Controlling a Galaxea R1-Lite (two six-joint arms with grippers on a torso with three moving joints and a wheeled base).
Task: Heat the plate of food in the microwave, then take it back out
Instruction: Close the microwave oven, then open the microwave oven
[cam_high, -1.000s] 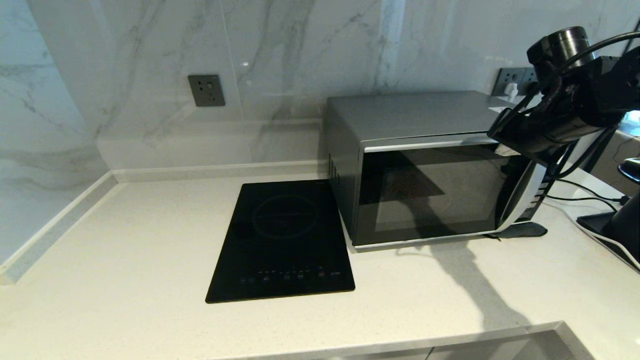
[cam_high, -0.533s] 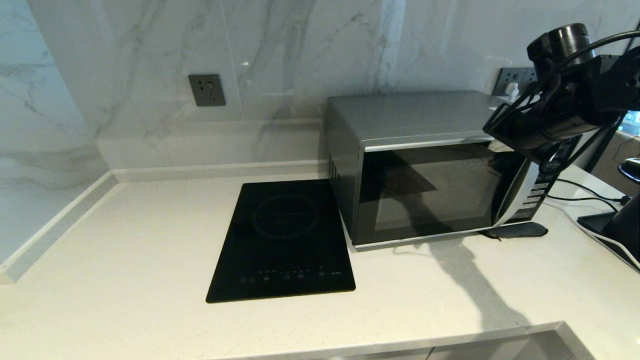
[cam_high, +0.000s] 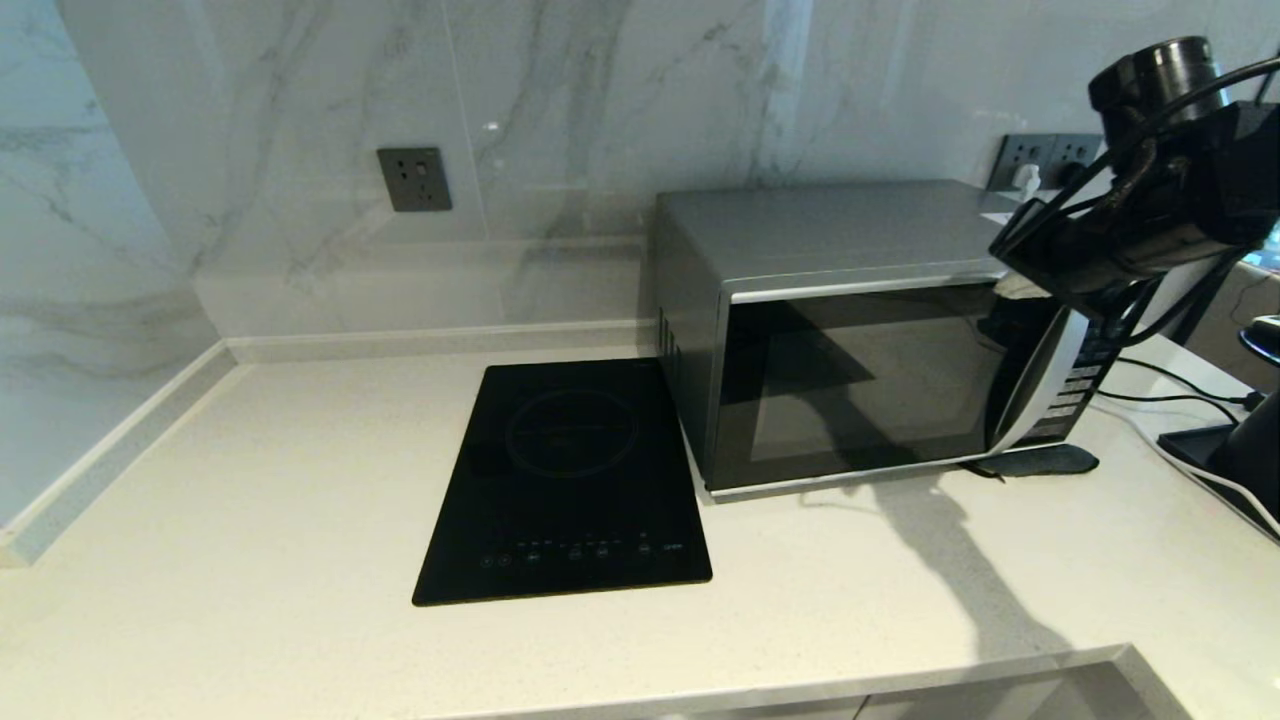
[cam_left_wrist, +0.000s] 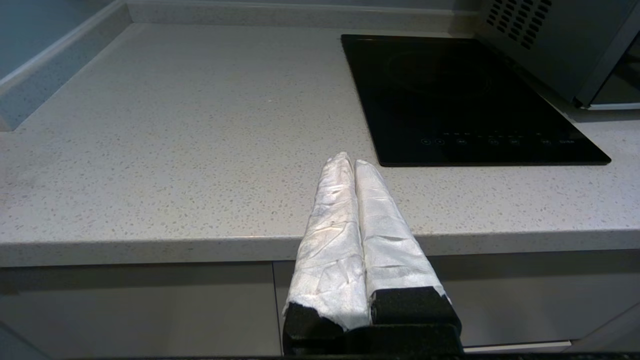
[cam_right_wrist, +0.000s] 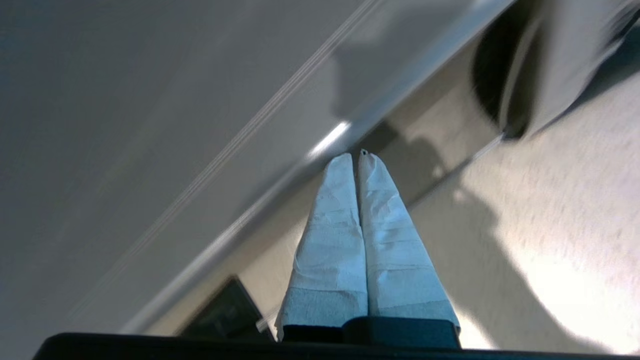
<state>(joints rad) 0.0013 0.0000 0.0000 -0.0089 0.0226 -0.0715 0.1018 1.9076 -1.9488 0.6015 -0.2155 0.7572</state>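
Note:
The silver-grey microwave (cam_high: 850, 340) stands on the counter at the right with its dark glass door closed. The plate of food is out of view. My right gripper (cam_high: 1010, 289) hovers at the door's upper right corner, beside the curved silver handle (cam_high: 1040, 375) and the button panel. In the right wrist view its white-wrapped fingers (cam_right_wrist: 332, 225) press together with nothing between them, pointing at the microwave's silver top edge (cam_right_wrist: 325, 141). My left gripper (cam_left_wrist: 350, 161) stays parked above the counter's front edge, shut and empty.
A flat black induction hob (cam_high: 565, 480) lies left of the microwave. Cables and a black stand (cam_high: 1225, 455) crowd the counter's far right. A dark flat object (cam_high: 1040, 461) lies under the microwave's right front corner. A wall socket (cam_high: 413, 179) sits on the marble backsplash.
My right arm has shifted a little to the right and upward along the microwave's upper right corner. The door stays closed and the left arm has not moved.

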